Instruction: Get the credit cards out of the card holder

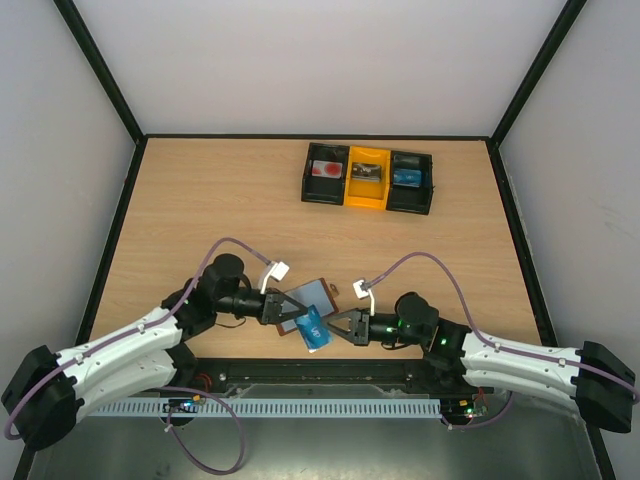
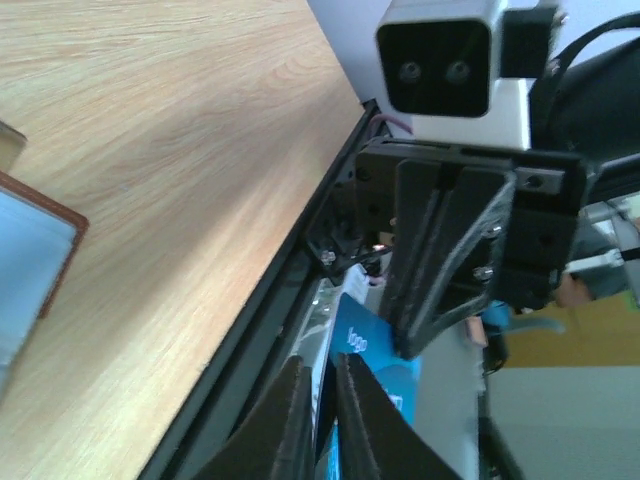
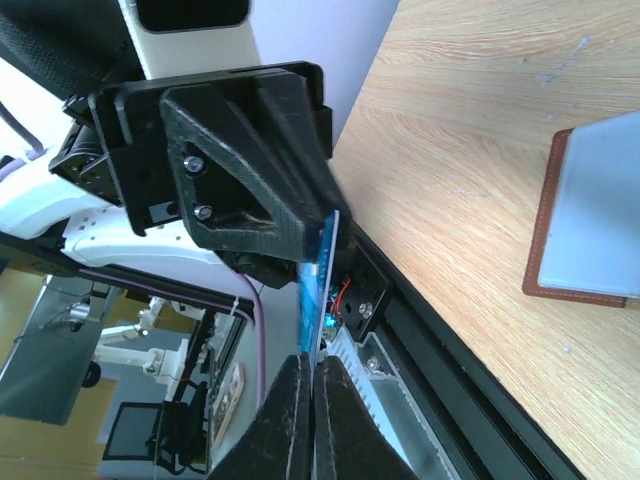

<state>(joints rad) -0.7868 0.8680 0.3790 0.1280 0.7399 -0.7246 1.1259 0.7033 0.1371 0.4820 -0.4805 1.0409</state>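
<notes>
Table (image 1: 220,205): card holder (image 1: 312,295), tray (image 1: 366,204) apparently stocked

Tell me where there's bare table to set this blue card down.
The wooden table is bare between the tray and the card holder, and along its left and right sides. It is crowded at the near edge, where the left claw and right claw pinch the blue card beside the holder.

My left tool (image 1: 289,311) and right tool (image 1: 337,326) both pinch a blue credit card (image 1: 315,332). The card holder (image 1: 306,297) lies open just behind it.
</notes>
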